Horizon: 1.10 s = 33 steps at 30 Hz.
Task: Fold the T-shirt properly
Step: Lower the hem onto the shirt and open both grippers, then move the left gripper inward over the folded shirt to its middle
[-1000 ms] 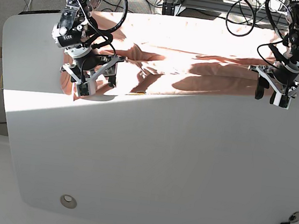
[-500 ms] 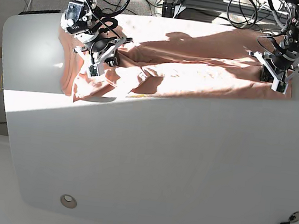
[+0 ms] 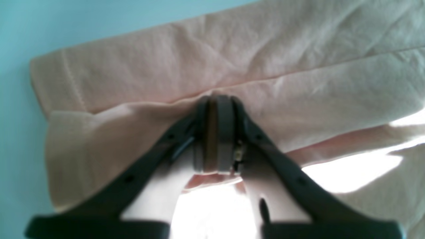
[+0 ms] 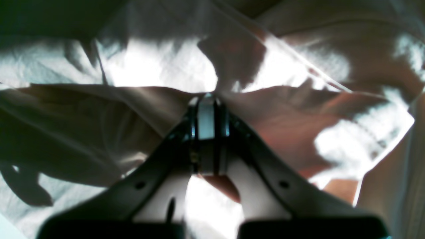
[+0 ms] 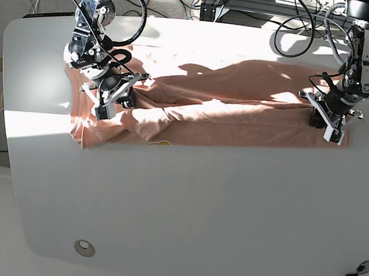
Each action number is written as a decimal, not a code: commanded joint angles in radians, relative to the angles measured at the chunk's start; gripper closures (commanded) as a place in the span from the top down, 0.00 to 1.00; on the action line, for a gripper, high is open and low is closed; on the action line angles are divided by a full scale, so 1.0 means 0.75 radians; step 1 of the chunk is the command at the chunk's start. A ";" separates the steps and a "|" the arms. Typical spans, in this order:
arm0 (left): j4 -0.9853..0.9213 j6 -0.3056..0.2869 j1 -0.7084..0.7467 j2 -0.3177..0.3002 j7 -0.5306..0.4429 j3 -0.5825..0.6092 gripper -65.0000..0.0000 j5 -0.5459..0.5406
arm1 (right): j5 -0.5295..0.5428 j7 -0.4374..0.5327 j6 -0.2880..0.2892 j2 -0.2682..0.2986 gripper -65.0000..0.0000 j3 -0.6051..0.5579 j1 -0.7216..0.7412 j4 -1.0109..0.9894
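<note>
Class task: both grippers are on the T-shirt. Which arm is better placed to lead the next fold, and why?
Probably neither alone. The left gripper pinches the T-shirt at a flat, tidy end; the right gripper pinches bunched fabric. If one leads, the left, though moving together looks best.

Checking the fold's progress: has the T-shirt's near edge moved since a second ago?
Yes. The T-shirt near edge, on the left hand side, has been drawn toward the table front edge; both hands pinch the shirt farther back.
</note>
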 commanded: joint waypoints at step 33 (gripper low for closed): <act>-0.079 -0.310 0.021 0.056 0.372 -0.416 0.71 -0.531 | -0.034 -0.022 -0.006 0.002 0.00 0.004 -0.002 0.016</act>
